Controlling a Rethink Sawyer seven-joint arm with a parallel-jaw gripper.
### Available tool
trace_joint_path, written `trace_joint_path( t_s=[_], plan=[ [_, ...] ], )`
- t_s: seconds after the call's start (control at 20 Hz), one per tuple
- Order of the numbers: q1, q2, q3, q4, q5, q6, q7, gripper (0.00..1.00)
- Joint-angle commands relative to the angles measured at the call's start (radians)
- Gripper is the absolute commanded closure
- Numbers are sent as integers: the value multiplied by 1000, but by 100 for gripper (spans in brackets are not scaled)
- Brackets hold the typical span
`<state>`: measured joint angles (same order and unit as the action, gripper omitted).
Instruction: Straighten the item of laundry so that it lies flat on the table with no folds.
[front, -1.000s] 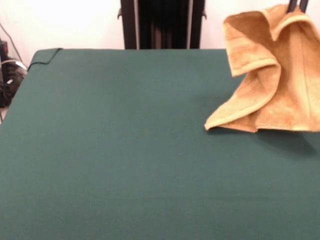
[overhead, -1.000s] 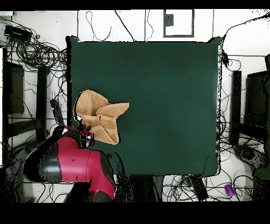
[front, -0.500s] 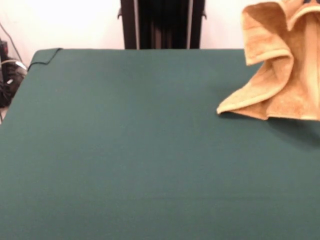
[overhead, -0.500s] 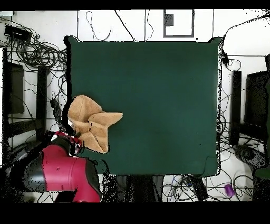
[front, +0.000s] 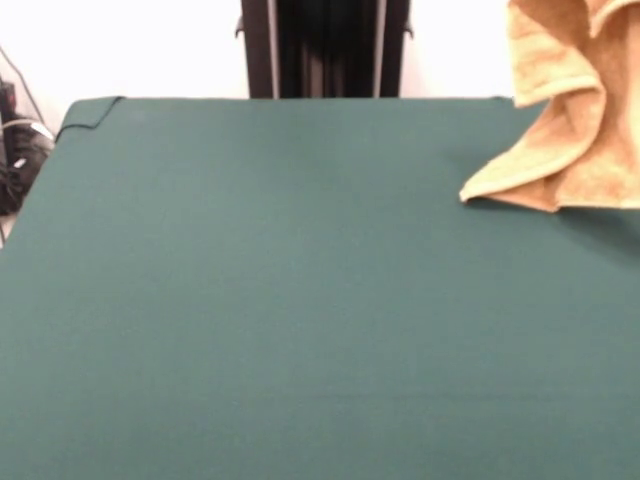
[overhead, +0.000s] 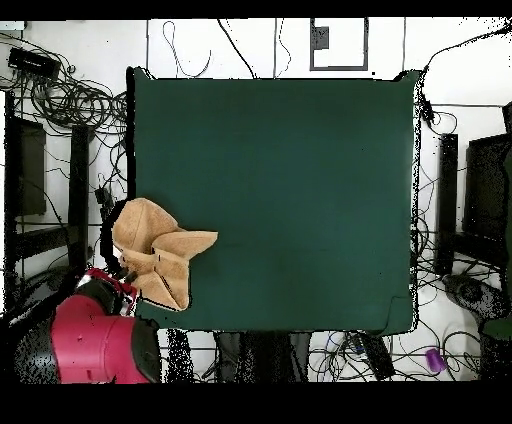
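Note:
The orange-tan towel hangs bunched and folded at the front view's top right. Its upper part runs off the top edge and one lower corner trails on the green table. In the overhead view the towel sits crumpled over the table's left edge, partly past it. My gripper is at the end of the red arm, at the towel's near-left side, and holds the towel up. The fingers do not show in the front view. No label shows.
The black pedestal stands behind the table's far edge. Cables lie off the table's left side, and more cables and dark stands ring the table in the overhead view. A cloth corner is turned up.
The arm has carried the hanging towel rightward in the front view, leftward in the overhead view, to the table's side edge. The gripper's tips have left the front view.

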<state>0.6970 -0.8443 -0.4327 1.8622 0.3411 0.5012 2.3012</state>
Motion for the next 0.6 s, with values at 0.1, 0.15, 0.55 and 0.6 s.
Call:
trace_joint_path(
  t_s=[0.1, 0.15, 0.55, 0.6],
  plan=[
    [61, 53, -11, -65, 62, 163, 392, 100],
    [74, 57, -20, -80, 59, 179, 413, 100],
    [127, 64, -52, -144, 58, 259, 519, 100],
    [133, 65, -54, -152, 58, 269, 531, 100]
  ],
)
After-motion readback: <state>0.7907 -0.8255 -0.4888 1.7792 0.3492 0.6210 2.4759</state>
